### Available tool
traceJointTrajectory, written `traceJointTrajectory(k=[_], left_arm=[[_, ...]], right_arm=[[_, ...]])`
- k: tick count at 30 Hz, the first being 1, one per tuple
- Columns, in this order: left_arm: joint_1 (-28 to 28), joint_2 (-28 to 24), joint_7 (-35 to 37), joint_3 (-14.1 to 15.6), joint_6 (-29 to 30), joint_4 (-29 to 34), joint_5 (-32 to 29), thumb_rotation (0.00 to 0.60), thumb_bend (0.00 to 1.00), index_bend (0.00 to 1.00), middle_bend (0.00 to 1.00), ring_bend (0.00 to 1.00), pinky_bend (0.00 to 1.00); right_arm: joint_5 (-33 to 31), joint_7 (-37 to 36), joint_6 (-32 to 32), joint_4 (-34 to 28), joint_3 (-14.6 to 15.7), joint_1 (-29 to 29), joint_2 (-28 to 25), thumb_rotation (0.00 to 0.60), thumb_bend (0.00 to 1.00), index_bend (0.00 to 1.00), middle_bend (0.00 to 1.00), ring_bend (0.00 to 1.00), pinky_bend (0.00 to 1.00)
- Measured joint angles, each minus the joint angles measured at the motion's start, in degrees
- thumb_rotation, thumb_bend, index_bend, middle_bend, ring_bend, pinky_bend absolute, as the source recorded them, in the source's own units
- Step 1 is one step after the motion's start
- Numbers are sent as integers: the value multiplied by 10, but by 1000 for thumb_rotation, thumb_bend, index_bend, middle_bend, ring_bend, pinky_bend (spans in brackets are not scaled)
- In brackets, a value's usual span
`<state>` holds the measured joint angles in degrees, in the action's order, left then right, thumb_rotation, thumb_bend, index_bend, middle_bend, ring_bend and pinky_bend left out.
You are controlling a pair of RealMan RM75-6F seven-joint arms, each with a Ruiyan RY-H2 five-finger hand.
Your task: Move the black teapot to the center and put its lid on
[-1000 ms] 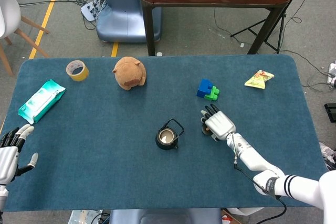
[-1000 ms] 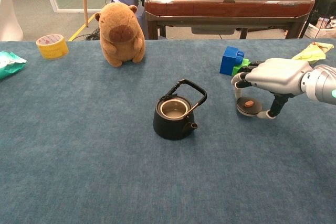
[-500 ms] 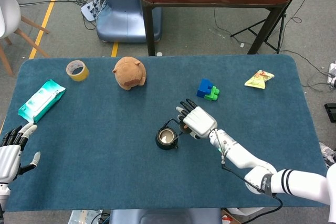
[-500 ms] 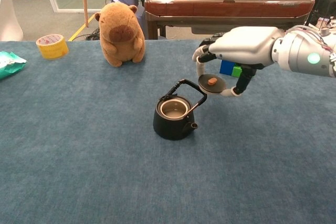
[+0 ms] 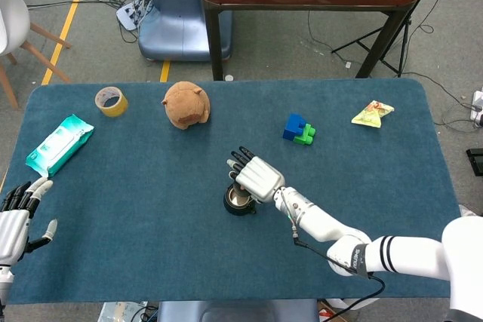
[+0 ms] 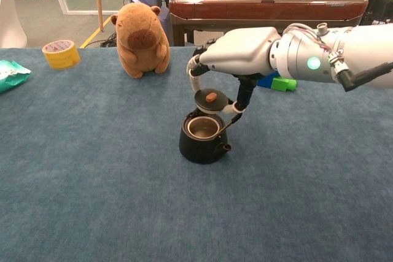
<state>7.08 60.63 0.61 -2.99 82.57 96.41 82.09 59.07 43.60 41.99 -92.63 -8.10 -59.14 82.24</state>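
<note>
The fingers (image 6: 195, 73) of the right hand (image 6: 236, 50) curl down around the lid (image 6: 210, 100), pinching its rim from opposite sides so that it hangs flat, knob up, under the palm. In the chest view the lid sits just above the mouth of the black teapot (image 6: 202, 137), apart from it, with nearly all of the open rim showing below. Judged from that view, the lid is offset a little toward 1 o'clock from the opening, so the coming move looks like a short shift toward 7 o'clock and then straight down. The teapot's bail handle (image 6: 230, 122) is tipped over toward 2 o'clock, close under the thumb side of the hand, and could catch the lid's edge on the way down. The spout points toward 5 o'clock.

In the head view the right hand (image 5: 255, 177) covers part of the black teapot (image 5: 238, 201), which stands near the middle of the blue tabletop (image 5: 151, 209), so its move to the center looks done.

The left hand (image 5: 16, 216) hovers at the tabletop's 8 o'clock edge, fingers apart and holding nothing, well apart from the teapot; the right hand is plainly the nearer one.
</note>
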Motion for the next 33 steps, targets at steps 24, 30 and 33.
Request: traceJointTrajectory(k=[24, 30, 33], left_arm=[[-4, 2, 25, 0, -7, -15, -1, 600, 385, 119, 85, 9, 32], [-5, 4, 31, 2, -7, -18, 3, 600, 383, 119, 85, 9, 32], [-6, 3, 33, 2, -6, -18, 5, 600, 383, 119, 85, 9, 32]], right_arm=[[-40, 34, 18, 31, 45, -49, 49, 600, 294, 428, 144, 0, 0], [-46, 36, 21, 32, 51, -54, 51, 600, 295, 428, 137, 0, 0], [-51, 36, 22, 31, 54, -58, 51, 600, 294, 400, 128, 0, 0]])
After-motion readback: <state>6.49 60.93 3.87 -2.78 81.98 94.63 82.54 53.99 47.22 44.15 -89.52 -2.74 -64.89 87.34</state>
